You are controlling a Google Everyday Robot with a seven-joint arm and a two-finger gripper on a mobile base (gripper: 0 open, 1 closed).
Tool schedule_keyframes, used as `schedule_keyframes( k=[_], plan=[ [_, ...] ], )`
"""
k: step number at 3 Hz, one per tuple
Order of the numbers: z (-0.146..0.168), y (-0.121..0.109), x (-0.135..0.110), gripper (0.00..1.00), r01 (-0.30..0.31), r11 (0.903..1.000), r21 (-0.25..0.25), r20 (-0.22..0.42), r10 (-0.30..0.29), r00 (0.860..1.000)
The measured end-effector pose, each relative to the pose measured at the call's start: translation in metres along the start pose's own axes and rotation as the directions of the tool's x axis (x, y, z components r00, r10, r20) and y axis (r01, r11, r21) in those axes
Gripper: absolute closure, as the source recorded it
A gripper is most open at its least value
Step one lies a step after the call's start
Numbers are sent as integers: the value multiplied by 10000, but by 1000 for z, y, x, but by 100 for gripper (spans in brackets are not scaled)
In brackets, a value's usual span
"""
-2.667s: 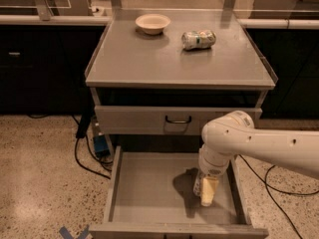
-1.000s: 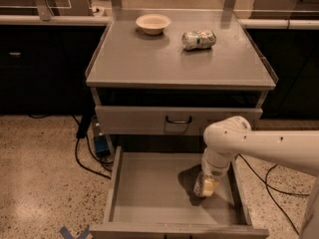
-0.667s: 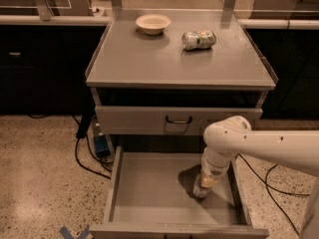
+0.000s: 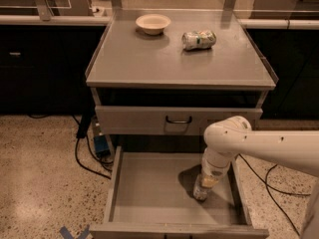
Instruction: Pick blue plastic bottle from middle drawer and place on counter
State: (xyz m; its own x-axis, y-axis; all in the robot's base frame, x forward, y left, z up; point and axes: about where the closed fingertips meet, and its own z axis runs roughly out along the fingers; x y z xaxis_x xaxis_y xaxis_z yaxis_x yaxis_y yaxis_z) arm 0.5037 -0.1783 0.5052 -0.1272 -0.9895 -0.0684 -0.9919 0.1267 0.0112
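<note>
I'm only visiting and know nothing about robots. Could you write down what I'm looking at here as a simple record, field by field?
gripper: at the end of the white arm, down inside the open drawer, directly over the bottle
blue plastic bottle: roughly upright in the right part of the drawer, under the gripper
middle drawer: pulled open
counter: holds a bowl and a can
bowl: pale, upright, near the back
can: on its side, right of the bowl
progress: bottle not yet on the counter
</note>
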Motion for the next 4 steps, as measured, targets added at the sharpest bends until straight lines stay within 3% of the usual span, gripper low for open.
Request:
schedule_keyframes(
  k=[1,2,4],
  plan=[
    [-8,1,-1,100,7,10000,-98,48,-7,10000],
    [-41,3,-5,100,91,9999,105,-41,-90,10000],
    [-151,-1,-12,100,363,9916,1244,-508,-301,9983]
  ],
)
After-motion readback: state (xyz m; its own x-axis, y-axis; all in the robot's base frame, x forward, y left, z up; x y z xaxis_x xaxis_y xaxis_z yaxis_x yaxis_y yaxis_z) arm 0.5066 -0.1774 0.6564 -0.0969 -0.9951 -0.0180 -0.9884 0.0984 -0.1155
